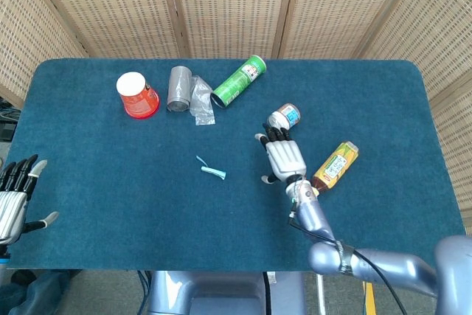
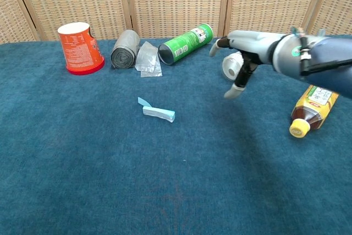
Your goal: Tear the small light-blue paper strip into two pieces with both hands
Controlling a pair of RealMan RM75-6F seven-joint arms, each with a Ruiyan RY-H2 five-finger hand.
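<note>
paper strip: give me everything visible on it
The paper strip is small, light blue, and looks like thin paper folded or rolled into a short flat bar, with a thinner pointed tail sticking out at its far-left end. It lies flat on the blue table cloth, in one piece, near the middle of the table. Nothing touches it; the right hand is well clear.

Two silver-shelled robot hands with black fingers tipped in pale grey — the right hand [image 1: 284, 158] on a slim, glossy blue-grey arm [image 1: 369, 263] trailed by a thin dark cable; the left hand [image 1: 13, 201] at the frame's lower-left edge.
</note>
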